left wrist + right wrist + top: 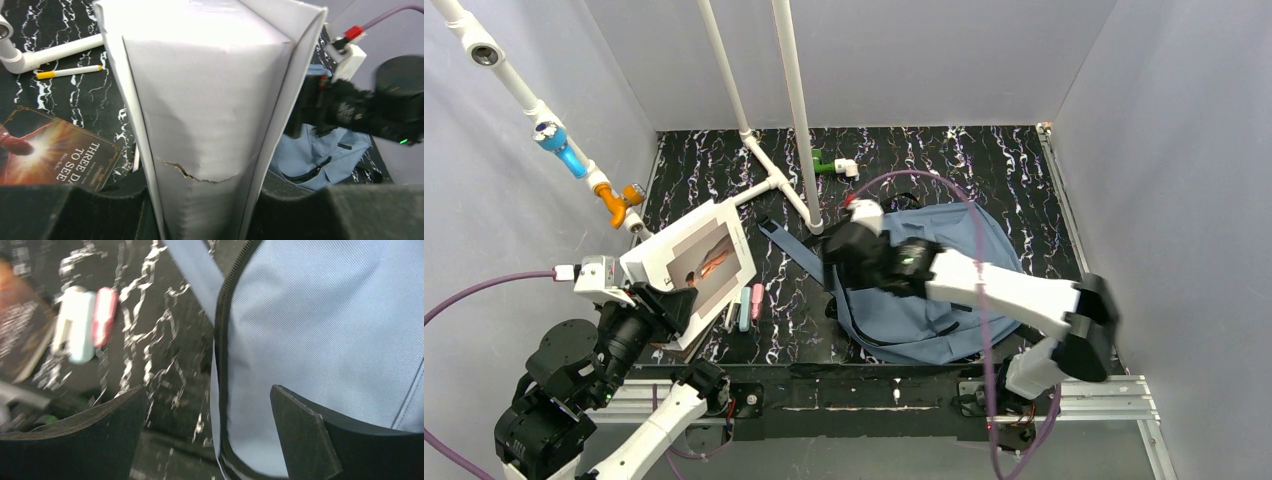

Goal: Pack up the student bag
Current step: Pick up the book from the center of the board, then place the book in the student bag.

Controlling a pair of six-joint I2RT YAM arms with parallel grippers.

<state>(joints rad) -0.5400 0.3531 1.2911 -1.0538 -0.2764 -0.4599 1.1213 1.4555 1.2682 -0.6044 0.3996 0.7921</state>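
Slate-blue fabric student bag on marbled table.
Clamps torn white paper-covered book in left gripper; holds right gripper spread wide over black zip.

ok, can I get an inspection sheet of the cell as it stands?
Surface: black marbled tabletop.
Job's things: student bag lying flat, right of centre.
Clutter: teal item and pink item side by side; dark book flat on the table; pen; green object by the pipe.
Grippers: left gripper shut on a white book, raised at the table's left; right gripper open over the bag's zip edge, holding nothing.
Cables: purple cable arcs over the bag; second purple cable runs off left.
Surroundings: white pipe frame, plain grey walls.
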